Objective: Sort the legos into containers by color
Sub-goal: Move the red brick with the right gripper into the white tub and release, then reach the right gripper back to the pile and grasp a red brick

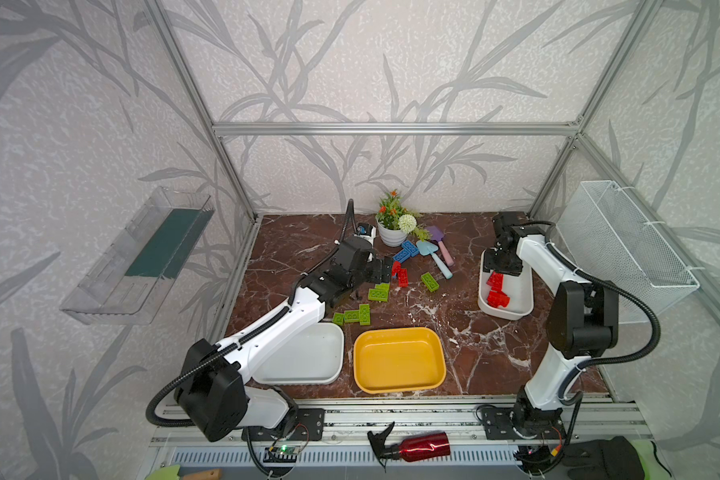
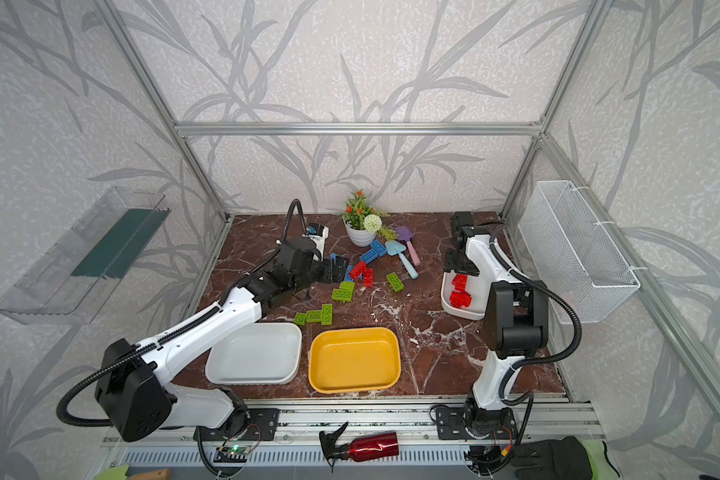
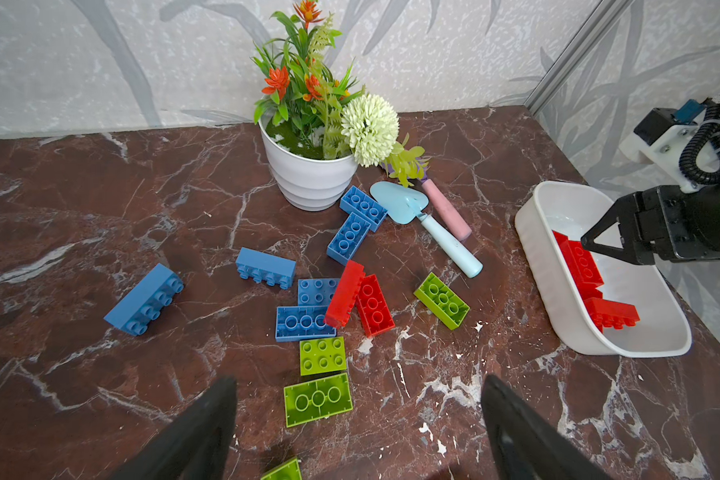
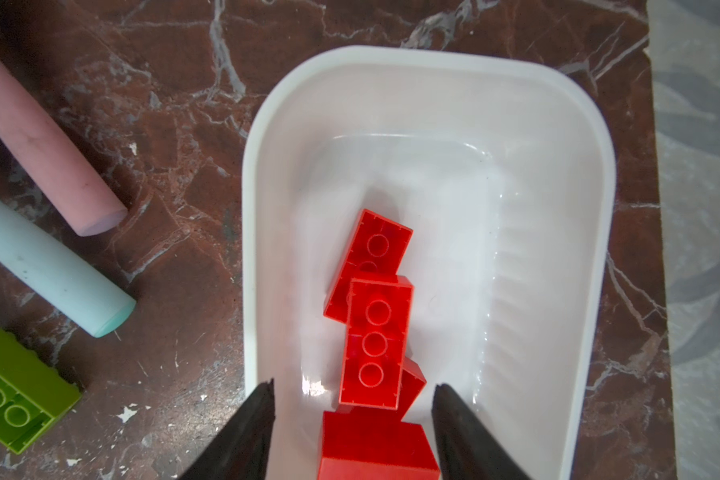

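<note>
Red-side note: risks clipping the tilted red brick (image 4: 375, 345) when lifting the spread right gripper (image 4: 354, 384) from white tub (image 4: 252, 249); left gripper (image 3: 359, 379) spread, empty.

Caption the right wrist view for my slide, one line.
Right gripper, fingers open, above red studded plastic bricks in a white rounded plastic tub on brown marble table.

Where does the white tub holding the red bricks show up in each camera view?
In a top view: white tub right of centre.
In a top view: right of centre too.
Left wrist view: at the frame's edge, beyond the light blue shovel.
Right wrist view: fills most of the frame.
Shared landmark: that shovel, in all four; the right wrist view shows only its handle.
</note>
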`<state>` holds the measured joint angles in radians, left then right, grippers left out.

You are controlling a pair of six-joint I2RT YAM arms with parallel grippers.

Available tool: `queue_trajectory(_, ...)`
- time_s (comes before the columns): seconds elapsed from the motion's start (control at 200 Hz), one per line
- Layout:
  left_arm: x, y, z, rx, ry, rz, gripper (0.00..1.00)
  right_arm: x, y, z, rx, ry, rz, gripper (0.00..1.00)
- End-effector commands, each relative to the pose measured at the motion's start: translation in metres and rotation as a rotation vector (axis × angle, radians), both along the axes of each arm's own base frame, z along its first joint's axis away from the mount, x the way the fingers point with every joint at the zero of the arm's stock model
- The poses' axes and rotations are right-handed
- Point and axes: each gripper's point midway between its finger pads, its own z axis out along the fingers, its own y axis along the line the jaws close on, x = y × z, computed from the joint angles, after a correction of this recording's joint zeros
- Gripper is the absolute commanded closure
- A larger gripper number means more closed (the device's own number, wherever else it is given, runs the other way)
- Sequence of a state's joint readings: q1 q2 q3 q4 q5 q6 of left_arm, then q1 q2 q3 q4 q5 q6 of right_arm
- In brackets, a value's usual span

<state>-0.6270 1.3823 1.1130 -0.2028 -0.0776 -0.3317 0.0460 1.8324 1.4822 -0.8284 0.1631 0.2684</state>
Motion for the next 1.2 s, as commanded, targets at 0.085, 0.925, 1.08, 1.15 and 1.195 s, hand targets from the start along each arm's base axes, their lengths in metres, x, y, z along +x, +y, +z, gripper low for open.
queue_trajectory(0.085, 0.0, 0.013, 0.016, 0.006, -0.048, 0.034, 0.09, 0.009, 0.054, 0.027, 0.099, -0.07, 0.111, 0.36)
queue_trajectory(0.925, -0.087, 0.146, 0.015, -0.023, -0.136, 0.347, 0.09, 0.017, 0.292, -0.061, 0.182, 0.079, 0.469, 0.38)
queue_trajectory(1.08, -0.094, 0.156, 0.019, -0.001, -0.141, 0.36, 0.09, 0.019, 0.293, -0.077, 0.165, 0.107, 0.458, 0.43)
queue_trajectory(1.15, -0.095, 0.157, 0.02, 0.008, -0.137, 0.357, 0.09, 0.019, 0.293, -0.082, 0.159, 0.119, 0.453, 0.47)
queue_trajectory(1.195, -0.095, 0.156, 0.022, 0.007, -0.139, 0.353, 0.09, 0.018, 0.293, -0.083, 0.156, 0.124, 0.452, 0.51)
